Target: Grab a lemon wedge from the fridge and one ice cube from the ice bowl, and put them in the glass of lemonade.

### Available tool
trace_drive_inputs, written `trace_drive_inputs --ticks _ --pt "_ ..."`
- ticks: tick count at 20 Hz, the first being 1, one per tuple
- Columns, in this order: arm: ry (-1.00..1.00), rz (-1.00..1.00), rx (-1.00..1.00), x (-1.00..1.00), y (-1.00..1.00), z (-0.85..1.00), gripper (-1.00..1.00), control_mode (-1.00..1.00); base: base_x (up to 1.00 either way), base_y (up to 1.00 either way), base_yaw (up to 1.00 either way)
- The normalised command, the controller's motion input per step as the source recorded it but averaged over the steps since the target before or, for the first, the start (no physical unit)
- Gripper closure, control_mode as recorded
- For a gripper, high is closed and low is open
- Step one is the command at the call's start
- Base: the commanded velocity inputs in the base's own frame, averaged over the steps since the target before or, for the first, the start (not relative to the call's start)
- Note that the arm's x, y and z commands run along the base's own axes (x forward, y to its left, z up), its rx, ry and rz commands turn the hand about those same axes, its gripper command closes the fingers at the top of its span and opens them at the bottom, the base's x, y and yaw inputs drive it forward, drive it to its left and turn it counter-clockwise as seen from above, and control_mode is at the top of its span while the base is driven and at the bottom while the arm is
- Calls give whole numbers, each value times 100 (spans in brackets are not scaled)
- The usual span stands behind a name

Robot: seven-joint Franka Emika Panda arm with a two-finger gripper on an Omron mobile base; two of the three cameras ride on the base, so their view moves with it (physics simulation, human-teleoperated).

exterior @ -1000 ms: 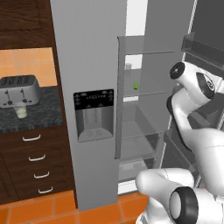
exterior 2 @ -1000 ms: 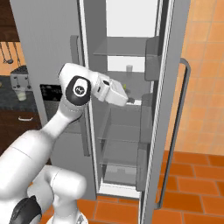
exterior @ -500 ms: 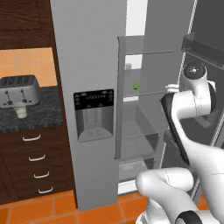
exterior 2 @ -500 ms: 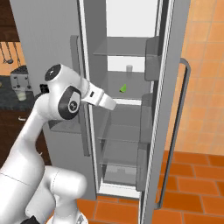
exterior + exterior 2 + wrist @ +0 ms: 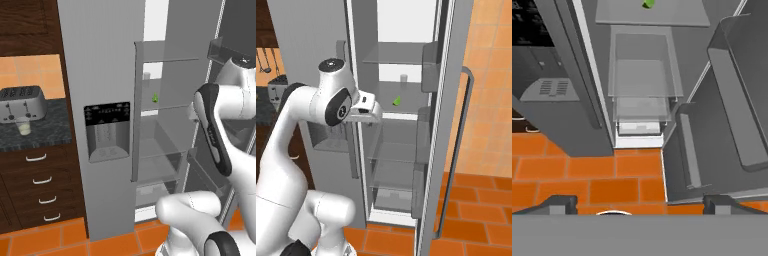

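Steel-grey and already standing with its right door swung wide, the fridge (image 5: pixel 102 75) is showing its glass shelves, so the opening step looks done. Sitting on the middle shelf is the lemon wedge (image 5: pixel 398 100), a tiny yellow-green piece (just below and a little left of a small clear cup at the back), untouched; in the hand view it is peeking in at 12 o'clock (image 5: pixel 647 4).

Hanging in front of the open compartment, the end effector (image 5: pixel 639 205) is pointing down toward the lower drawers and the orange tile floor, its finger tips (image 5: pixel 561 204) spread fully apart and gripping nothing. By my judgement the hand is now drawing back from the wedge.

Over on the dark worktop (image 5: pixel 55 125), at 9 o'clock from the fridge, the glass of lemonade (image 5: pixel 23 128) is standing in front of the toaster (image 5: pixel 21 103), apparently with nothing added. Left to do: fetching the wedge, one ice cube, and dropping both in.
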Motion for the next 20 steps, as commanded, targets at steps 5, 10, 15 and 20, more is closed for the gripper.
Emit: trace_drive_inputs --ticks 5,10,15,20 --pt "-4 11 4 -99 13 18 -100 -100 0 0 0" --pt "-9 6 0 -79 18 2 -100 -100 0 0 0" --pt "-2 0 0 -21 1 1 -100 -100 0 0 0" --pt "-2 3 1 21 0 -3 -100 -100 0 0 0"
